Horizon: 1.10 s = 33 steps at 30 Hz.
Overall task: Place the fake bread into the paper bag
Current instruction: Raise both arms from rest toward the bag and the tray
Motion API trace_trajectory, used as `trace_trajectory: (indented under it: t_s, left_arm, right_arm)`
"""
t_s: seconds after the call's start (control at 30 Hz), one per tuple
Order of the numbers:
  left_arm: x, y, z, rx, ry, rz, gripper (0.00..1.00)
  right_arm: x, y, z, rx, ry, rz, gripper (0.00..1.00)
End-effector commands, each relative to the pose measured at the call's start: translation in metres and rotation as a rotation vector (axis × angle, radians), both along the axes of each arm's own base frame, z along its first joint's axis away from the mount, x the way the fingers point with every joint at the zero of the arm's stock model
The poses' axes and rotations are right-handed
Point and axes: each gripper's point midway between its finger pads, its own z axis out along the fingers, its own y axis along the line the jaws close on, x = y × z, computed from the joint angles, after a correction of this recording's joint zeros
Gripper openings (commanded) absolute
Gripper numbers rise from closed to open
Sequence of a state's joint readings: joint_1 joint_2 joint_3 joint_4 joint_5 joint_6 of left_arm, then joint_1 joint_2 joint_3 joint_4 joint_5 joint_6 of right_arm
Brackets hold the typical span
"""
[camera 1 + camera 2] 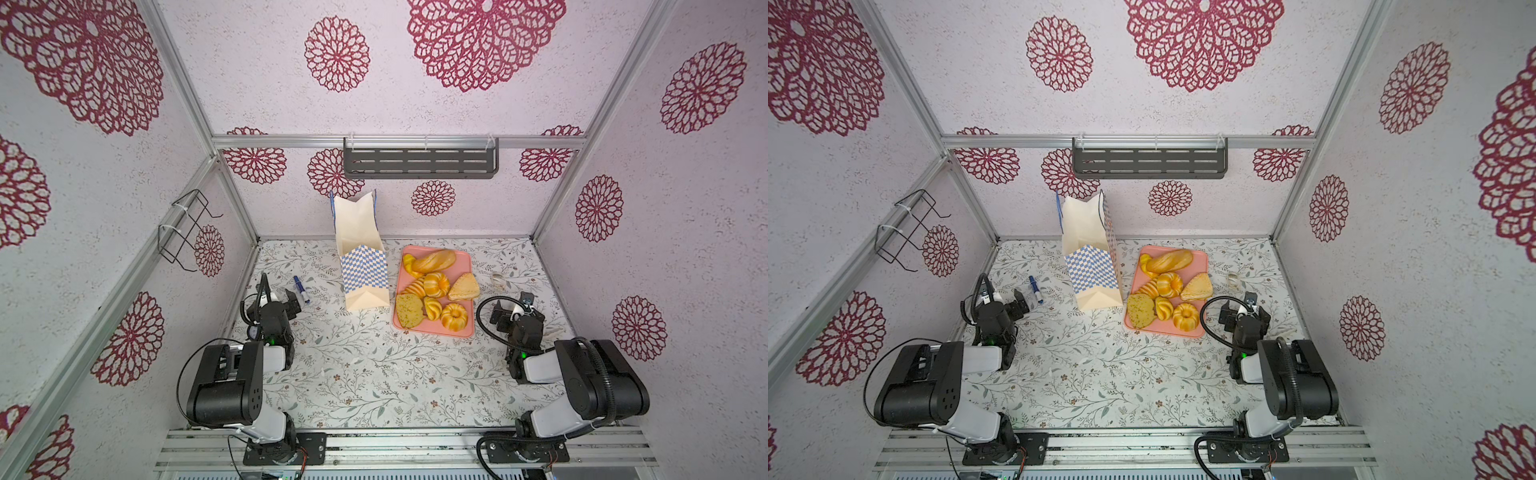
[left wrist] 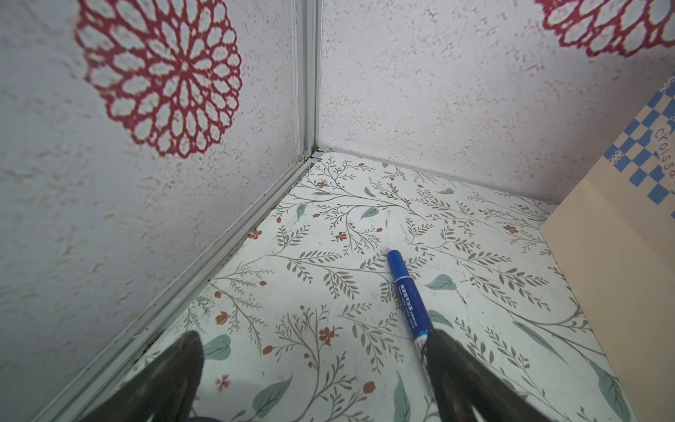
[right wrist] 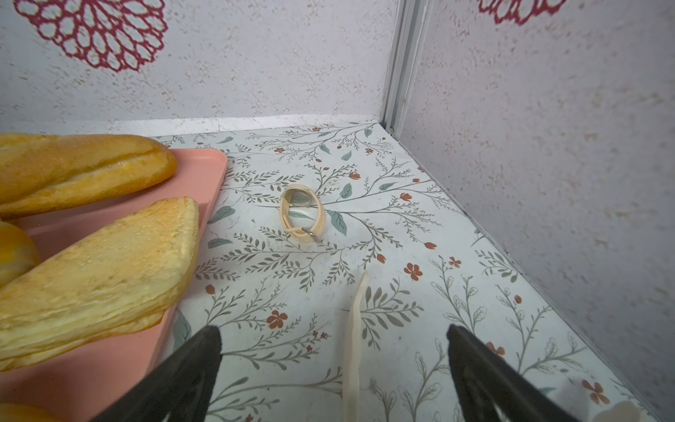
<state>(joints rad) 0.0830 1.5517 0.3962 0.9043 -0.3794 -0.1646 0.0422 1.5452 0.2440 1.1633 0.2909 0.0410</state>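
Left pincer (image 2: 316, 335) is spread wide and empty, low over the desk (image 1: 374, 374) at far left, with the blue marker (image 2: 409, 296) just beside one finger. It should leave the marker alone.

The paper bag (image 1: 365, 274) stands upright mid-desk, mouth open upward, just left of the pink tray (image 1: 464, 266). The bag looks light and tall, so it probably tips if knocked. The left pincer is best used to steady its near-left edge.

All the fake bread (image 1: 434, 286) sits on the tray, none in the bag.

Right pincer (image 3: 333, 328) is also wide and empty, just right of the tray. It is the likely picker:
- Start with the ring bun (image 1: 454, 316) or the triangular sandwich (image 1: 464, 287), the nearest pieces.
- Close across the narrow side, lift clear of the rim, carry left, and release straight above the mouth.
- The long loaf (image 1: 434, 261) likely needs to go in end-first.

By the right pincer lie a beige strap loop (image 3: 307, 234) and a loose strip (image 3: 352, 329). Both are clutter.

Counts:
- 2 pincers
- 1 marker
- 1 bag
- 1 tray
- 8 breads: 1 loaf, 1 yellow twist, 3 ridged rolls, 1 sandwich, 1 green-speckled slice, 1 ring bun
- 1 loop
- 1 strip
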Motion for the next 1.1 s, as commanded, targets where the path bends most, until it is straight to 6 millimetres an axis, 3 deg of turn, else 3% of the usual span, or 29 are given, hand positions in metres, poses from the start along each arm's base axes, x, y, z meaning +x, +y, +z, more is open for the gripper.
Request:
trace_trajectory:
  t_s: [0.0,0.17,0.37,0.43,0.57,0.63,0.77,0.93,1.07]
  left_arm:
    - [0.006,-0.001,0.004,0.01,-0.004,-0.021,0.97]
    - [0.001,0.002,0.014,-0.002,-0.03,-0.01,0.97]
    - [-0.016,0.02,0.048,-0.067,0.037,0.152,0.97]
    - [-0.025,0.023,0.066,-0.107,0.002,0.202,0.97]
    - [-0.041,0.022,0.084,-0.231,0.014,0.256,0.97]
    - [-0.047,0.019,0.091,-0.289,0.021,0.266,0.97]
    - [-0.058,0.003,0.1,-0.418,0.077,0.225,0.97]
    - [-0.069,-0.037,0.119,-0.554,0.148,0.041,0.96]
    - [-0.084,-0.063,0.132,-0.617,0.235,-0.072,0.92]
  right_arm:
    - [0.005,0.0,0.016,-0.005,-0.057,0.003,0.99]
    - [0.004,-0.002,0.02,-0.002,-0.065,-0.009,0.99]
    - [-0.004,-0.02,0.053,0.031,-0.029,-0.13,0.99]
    - [-0.009,-0.023,0.063,0.056,-0.006,-0.156,0.99]
    - [-0.03,-0.043,0.074,0.2,0.039,-0.332,0.99]
    - [-0.038,-0.045,0.071,0.284,0.101,-0.369,0.99]
    - [-0.046,-0.024,0.072,0.385,0.146,-0.251,0.96]
    - [-0.063,-0.004,0.096,0.437,0.133,-0.133,0.89]
    - [-0.071,0.028,0.108,0.474,0.203,0.042,0.81]
